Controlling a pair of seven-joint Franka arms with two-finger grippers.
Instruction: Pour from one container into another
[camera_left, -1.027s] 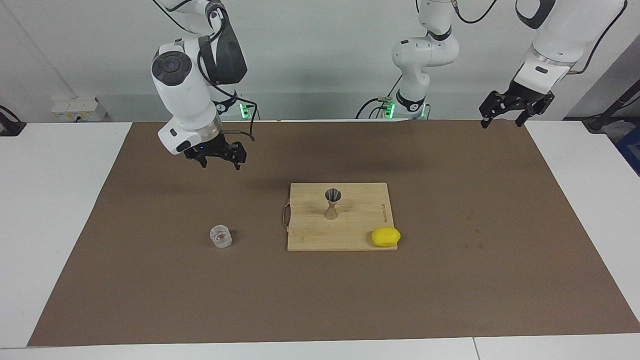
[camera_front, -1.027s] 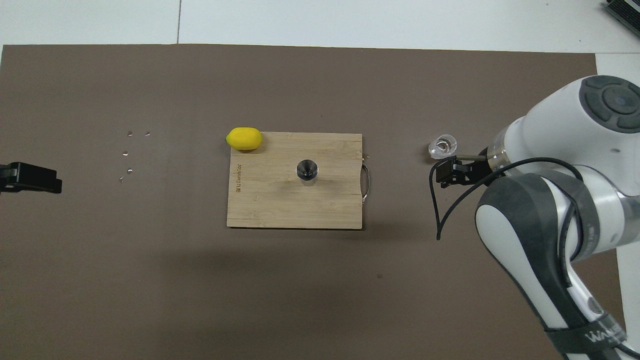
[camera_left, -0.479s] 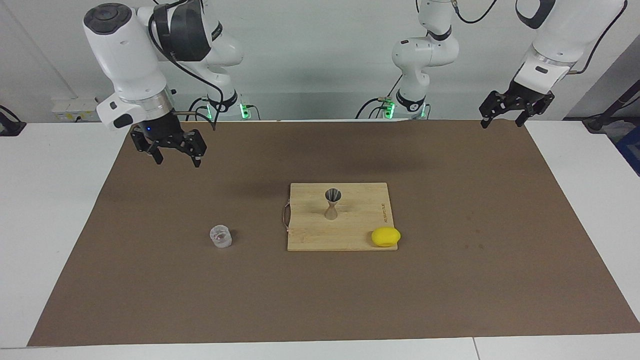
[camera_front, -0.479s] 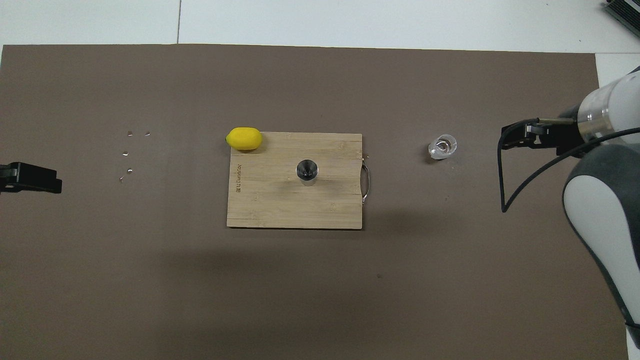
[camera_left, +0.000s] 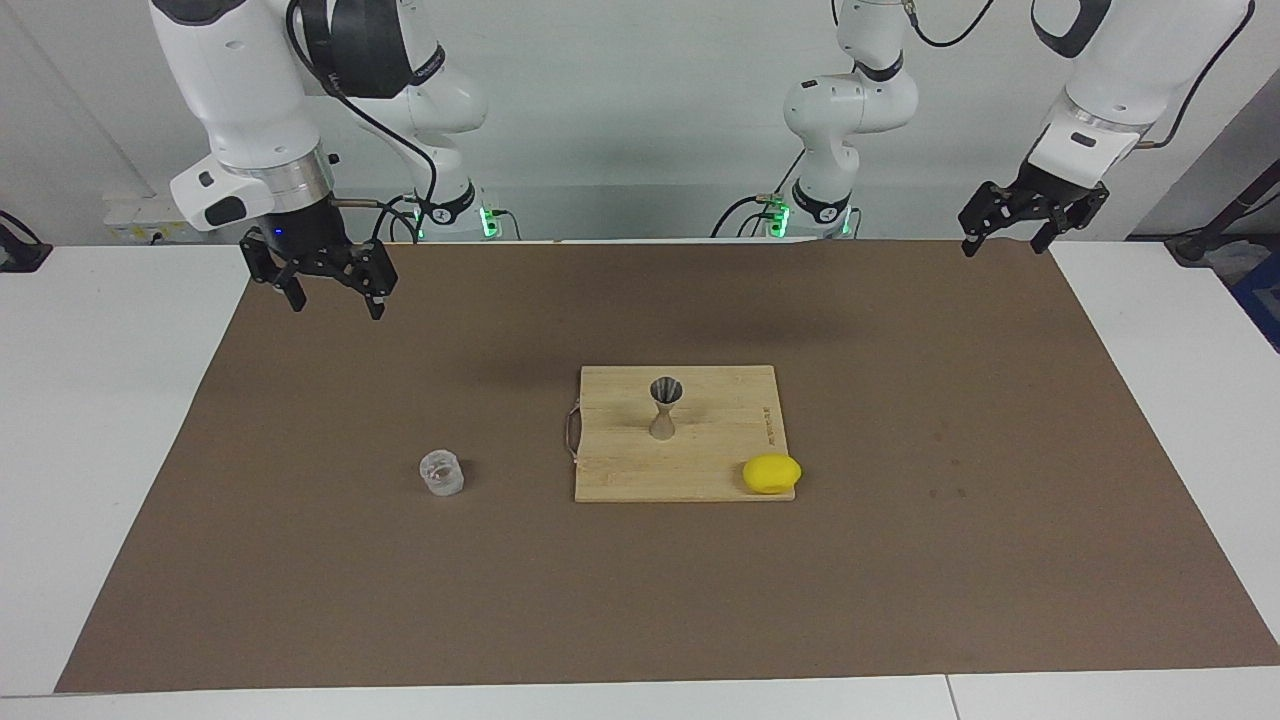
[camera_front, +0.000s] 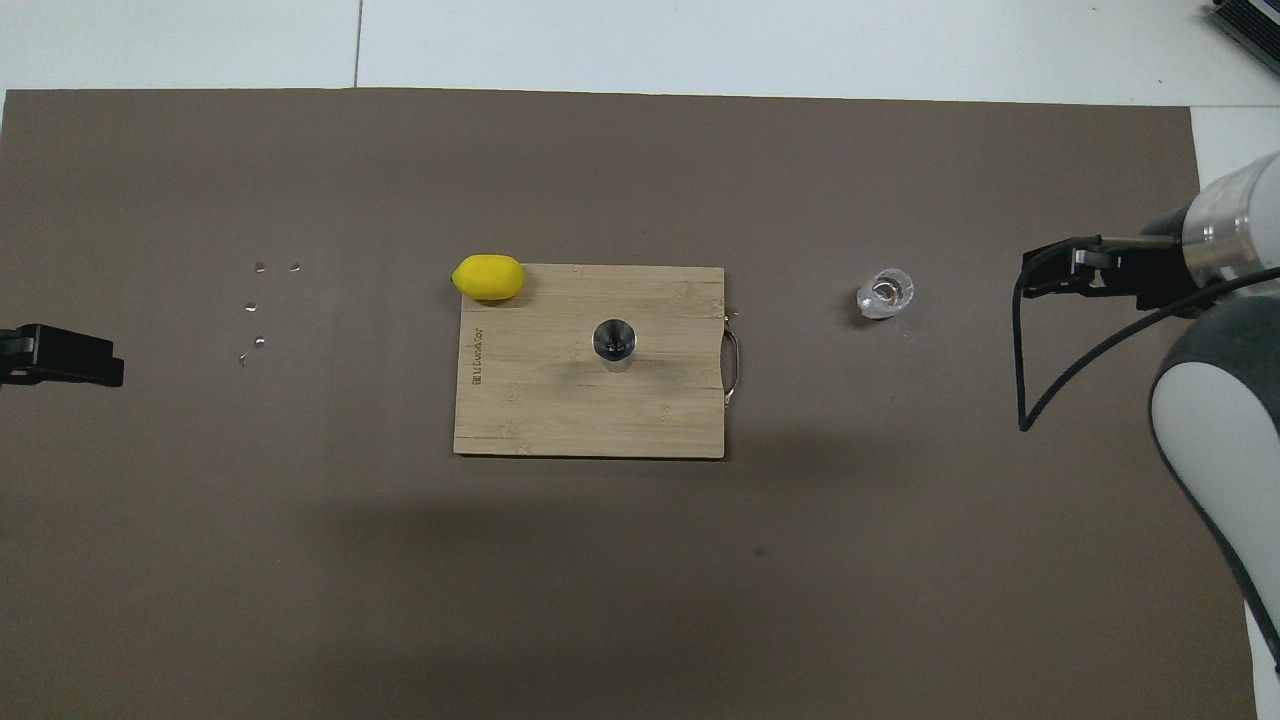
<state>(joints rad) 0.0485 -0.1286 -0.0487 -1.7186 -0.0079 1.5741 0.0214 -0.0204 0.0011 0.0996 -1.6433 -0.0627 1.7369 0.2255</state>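
Observation:
The clear glass tumbler (camera_left: 441, 473) stands upright on the brown mat, beside the cutting board toward the right arm's end; it also shows in the overhead view (camera_front: 886, 293). The grey metal jigger (camera_left: 665, 408) stands upright in the middle of the board, and in the overhead view (camera_front: 613, 343) its open top shows. My right gripper (camera_left: 335, 300) hangs open and empty over the mat's edge at the right arm's end, well apart from the glass; it also shows in the overhead view (camera_front: 1060, 275). My left gripper (camera_left: 1005, 240) waits, open and empty, over the mat's corner at the left arm's end.
A wooden cutting board (camera_left: 700, 470) with a metal handle lies mid-mat. A yellow lemon (camera_left: 771, 473) sits at the board's corner farthest from the robots, toward the left arm's end. A few small shiny specks (camera_front: 258, 300) lie on the mat (camera_front: 640, 580) toward the left arm's end.
My right gripper has drawn away from the glass, rising and swinging toward the right arm's end of the table. The glass, the jigger and the left arm have not moved.

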